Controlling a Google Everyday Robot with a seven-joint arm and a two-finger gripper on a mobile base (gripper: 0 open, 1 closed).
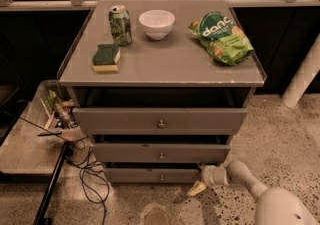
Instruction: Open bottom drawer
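Note:
The bottom drawer (150,175) is the lowest of three grey drawer fronts in the cabinet, with a small round metal knob (161,177) at its centre. Its front sits a little proud of the cabinet body, and nothing of its inside shows. My gripper (198,187) hangs low at the drawer's right end, just above the floor, on a white arm reaching in from the lower right. It is to the right of the knob and not on it.
On the cabinet top (165,64) stand a green can (120,25), a white bowl (156,23), a green-yellow sponge (106,57) and a green chip bag (220,36). A tray of clutter (56,114) and cables (85,174) lie left. A white post (302,79) stands right.

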